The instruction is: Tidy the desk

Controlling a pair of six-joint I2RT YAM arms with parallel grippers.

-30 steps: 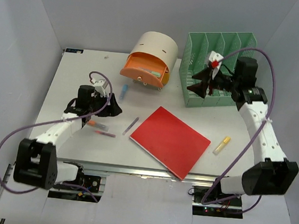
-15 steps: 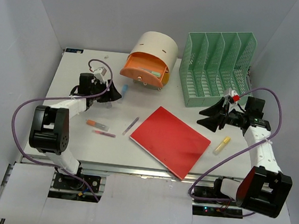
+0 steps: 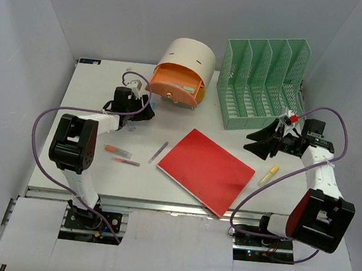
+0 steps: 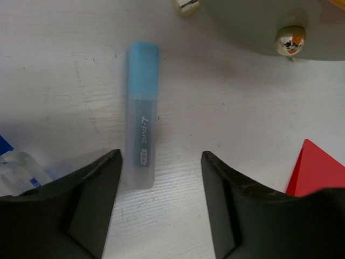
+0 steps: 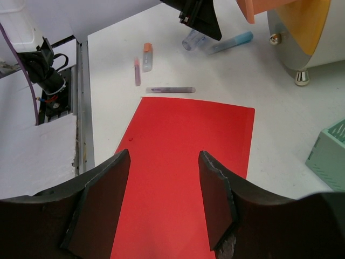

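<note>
Left pincer (image 4: 160, 156), agape and empty, has reached the blue-capped translucent marker (image 4: 142, 116) on the large white worktop (image 4: 242, 124). Right pincer (image 5: 164, 159), likewise, has dropped but still hangs high, beside the flat red folder (image 5: 188, 135). A left grasp likely follows.

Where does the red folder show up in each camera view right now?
Top external: red folder lies tilted, middle of the desk, towards the front.
Left wrist: only one folder corner, at the lower right edge.
Right wrist: folder fills the lower middle.
Shared landmark: the round cream organizer, in all three.
</note>
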